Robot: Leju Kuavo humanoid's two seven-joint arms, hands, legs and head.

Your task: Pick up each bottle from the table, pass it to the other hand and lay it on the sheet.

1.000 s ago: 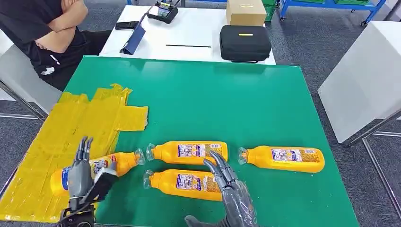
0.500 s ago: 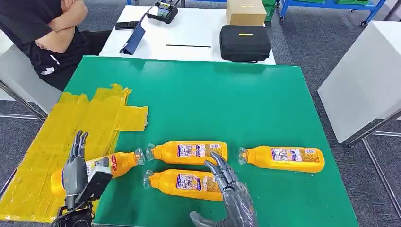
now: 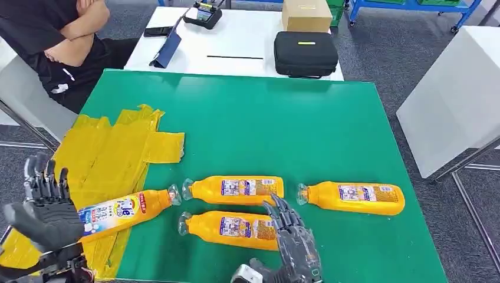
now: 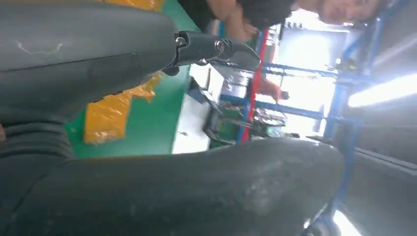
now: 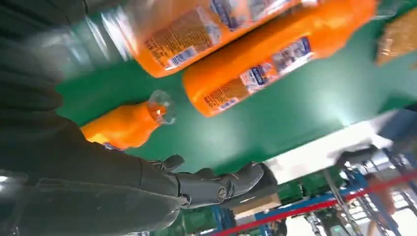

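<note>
Four orange bottles with clear caps lie on the green table (image 3: 265, 118). One bottle (image 3: 121, 211) rests on the yellow sheet (image 3: 112, 147), its cap end just past the sheet's edge. My left hand (image 3: 44, 206) hovers to its left, open, fingers spread and apart from it. Two bottles lie side by side mid-table, the far one (image 3: 236, 190) and the near one (image 3: 233, 229). My right hand (image 3: 292, 244) hangs open over the near bottle's base end, holding nothing. The last bottle (image 3: 354, 197) lies further right. The right wrist view shows my right hand (image 5: 216, 184) and bottles (image 5: 275, 64) beyond it.
A person with folded arms (image 3: 59, 35) sits at the table's far left corner. Behind stands a white table (image 3: 236, 44) with a black case (image 3: 305, 53), a cardboard box (image 3: 306, 15) and a controller (image 3: 203, 13). Another white table (image 3: 454, 100) stands to the right.
My left hand has drawn away to the left off the bottle on the sheet, which stays lying there. My right hand has sunk slightly over the near bottle.
</note>
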